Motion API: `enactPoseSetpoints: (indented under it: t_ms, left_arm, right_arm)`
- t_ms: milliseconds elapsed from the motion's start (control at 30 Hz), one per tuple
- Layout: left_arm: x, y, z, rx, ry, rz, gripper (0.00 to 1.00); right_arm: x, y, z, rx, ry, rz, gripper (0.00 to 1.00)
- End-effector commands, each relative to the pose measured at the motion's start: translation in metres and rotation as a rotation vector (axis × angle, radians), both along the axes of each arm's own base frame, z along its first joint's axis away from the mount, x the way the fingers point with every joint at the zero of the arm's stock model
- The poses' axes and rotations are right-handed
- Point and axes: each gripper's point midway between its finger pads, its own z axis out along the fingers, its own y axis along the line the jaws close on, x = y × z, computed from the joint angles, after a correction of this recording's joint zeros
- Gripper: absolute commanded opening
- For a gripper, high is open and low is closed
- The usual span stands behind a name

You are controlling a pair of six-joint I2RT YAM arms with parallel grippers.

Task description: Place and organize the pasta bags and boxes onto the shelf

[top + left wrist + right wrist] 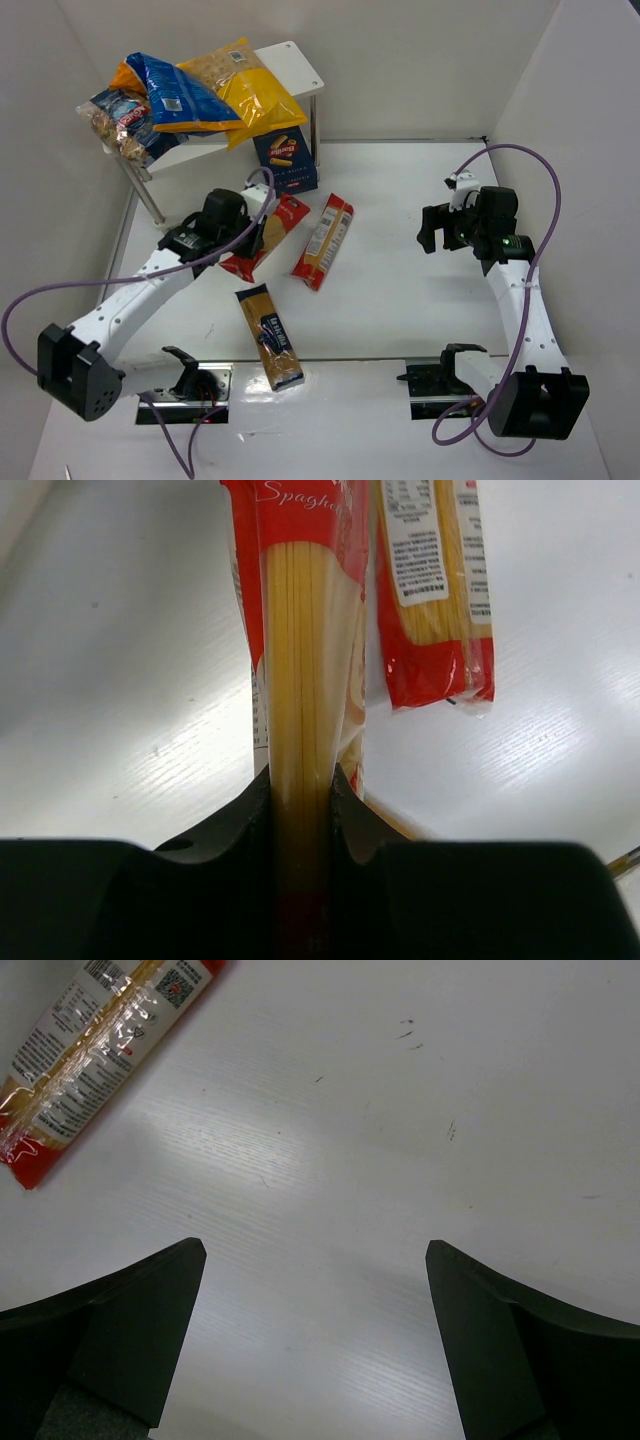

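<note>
My left gripper point(252, 226) is shut on the edge of one red spaghetti bag point(270, 238), which runs upward between the fingers in the left wrist view point(305, 630). The second red bag point(323, 240) lies flat just to its right and also shows in the left wrist view point(435, 590). The dark-blue box point(286, 158) stands upright by the white shelf's point(295, 62) right front leg. The blue point(175, 92), yellow point(250, 90), orange point(124, 75) and clear point(122, 122) bags are piled on the shelf top. A long clear spaghetti packet point(270, 336) lies near the front. My right gripper point(440, 228) is open and empty.
White walls enclose the table at the back, left and right. In the right wrist view the open gripper point(315, 1250) hangs over bare table, with the second red bag point(100, 1050) at the upper left. Purple cables loop from both arms.
</note>
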Motion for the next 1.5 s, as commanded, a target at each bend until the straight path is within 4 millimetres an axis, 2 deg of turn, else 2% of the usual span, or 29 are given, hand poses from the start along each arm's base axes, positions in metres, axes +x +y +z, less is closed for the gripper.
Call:
enactPoseSetpoints:
  t_ms: [0,100,200,400,533,633,767,933,1133,1233,1367,1467]
  left_arm:
    - [0.017,0.003,0.063,-0.117,-0.218,-0.006,0.00]
    - [0.016,0.017,0.080,-0.131,-0.272,0.033,0.00]
    - [0.017,0.040,0.086,-0.117,-0.307,0.107,0.00]
    - [0.023,0.099,0.068,-0.076,-0.295,0.363,0.00]
    - [0.027,0.129,0.074,-0.085,-0.320,0.528,0.00]
    - [0.030,0.144,0.070,-0.085,-0.318,0.617,0.00]
    - [0.037,0.152,0.071,-0.117,-0.328,0.674,0.00]
    - [0.046,0.173,0.083,-0.163,-0.388,0.774,0.00]
    - [0.059,0.187,0.073,-0.162,-0.422,0.850,0.00]
    - [0.066,0.191,0.072,-0.160,-0.445,0.869,0.00]
    - [0.070,0.195,0.058,-0.134,-0.442,0.886,0.00]
    - [0.079,0.199,0.058,-0.114,-0.474,0.894,0.00]
  right_arm:
    - [0.006,0.001,0.015,-0.006,-0.071,0.008,1.00]
    - [0.004,0.001,0.011,-0.005,-0.062,0.008,1.00]
    - [0.004,0.001,0.011,-0.005,-0.062,0.008,1.00]
    - [0.005,0.002,0.009,0.002,-0.053,0.015,1.00]
    - [0.005,0.002,0.009,-0.005,-0.056,0.021,1.00]
    - [0.005,0.001,0.011,-0.012,-0.064,0.013,1.00]
    - [0.004,0.001,0.014,-0.013,-0.074,0.013,1.00]
    - [0.004,0.001,0.014,-0.013,-0.074,0.013,1.00]
    - [0.003,0.001,0.016,-0.013,-0.083,0.013,1.00]
    - [0.003,0.001,0.016,-0.013,-0.083,0.013,1.00]
    - [0.002,-0.001,0.012,-0.018,-0.073,0.006,1.00]
    - [0.002,-0.001,0.012,-0.018,-0.073,0.006,1.00]
